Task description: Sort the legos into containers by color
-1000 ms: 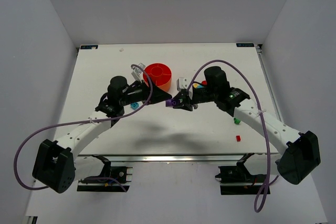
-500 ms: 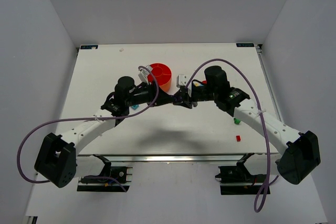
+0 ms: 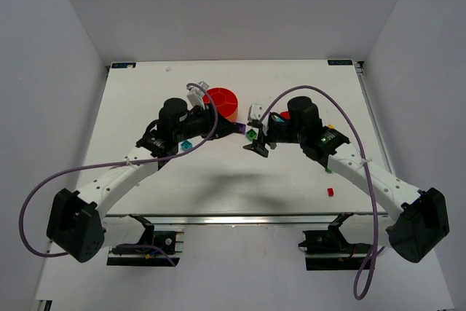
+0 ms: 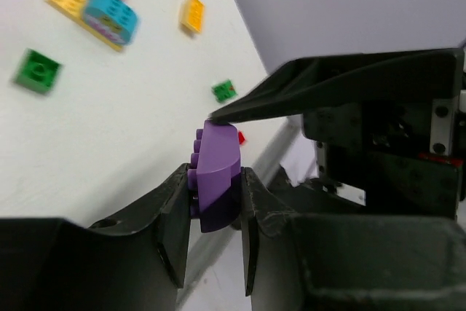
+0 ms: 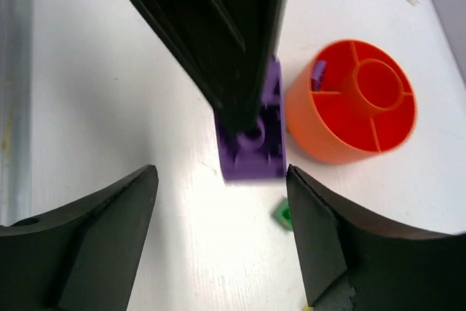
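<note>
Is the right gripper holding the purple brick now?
No, the left gripper clamps the purple brick between its fingers, and the right gripper stands wide open.

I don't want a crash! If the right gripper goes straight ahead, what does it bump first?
Probably the purple brick pinched by the left gripper, straight ahead of the open right gripper; depth is unclear.
</note>
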You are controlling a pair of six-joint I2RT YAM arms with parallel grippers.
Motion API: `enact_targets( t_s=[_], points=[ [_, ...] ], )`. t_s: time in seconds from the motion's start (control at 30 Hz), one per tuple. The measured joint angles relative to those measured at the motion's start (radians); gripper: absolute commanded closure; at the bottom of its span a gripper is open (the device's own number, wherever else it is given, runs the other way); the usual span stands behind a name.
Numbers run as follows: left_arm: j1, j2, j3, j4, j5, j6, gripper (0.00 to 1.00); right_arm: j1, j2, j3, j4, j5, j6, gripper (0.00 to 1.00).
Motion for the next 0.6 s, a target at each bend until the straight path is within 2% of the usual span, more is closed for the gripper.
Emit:
enact_targets(
  t_s=[0.1, 0.13, 0.17, 0.2, 0.23, 0.27, 0.43, 0.6],
  points=[
    [0.006, -0.044, 0.042, -0.119, -0.129, 0.055, 1.0, -0.009, -0.032, -0.027, 0.014, 0.082, 0.016, 0.29],
    [0.01, -0.059, 0.058, -0.156, -0.182, 0.071, 1.0, -0.015, -0.041, -0.034, 0.015, 0.11, 0.024, 0.35],
    [0.013, -0.073, 0.072, -0.191, -0.23, 0.084, 1.0, -0.021, -0.05, -0.039, 0.016, 0.146, 0.032, 0.59],
    [0.017, -0.085, 0.084, -0.22, -0.272, 0.094, 1.0, -0.029, -0.059, -0.044, 0.018, 0.183, 0.038, 0.77],
    [0.022, -0.096, 0.094, -0.25, -0.323, 0.103, 1.0, -0.038, -0.068, -0.051, 0.021, 0.223, 0.052, 0.93],
    [0.025, -0.104, 0.101, -0.275, -0.368, 0.109, 1.0, -0.047, -0.08, -0.06, 0.025, 0.269, 0.073, 1.0],
    [0.039, -0.087, 0.118, -0.394, -0.564, 0.118, 1.0, -0.116, -0.129, -0.111, 0.032, 0.444, 0.163, 1.0],
    [0.047, 0.035, 0.177, -0.486, -0.702, 0.098, 1.0, -0.198, -0.173, -0.166, 0.032, 0.491, 0.241, 1.0]
  ],
)
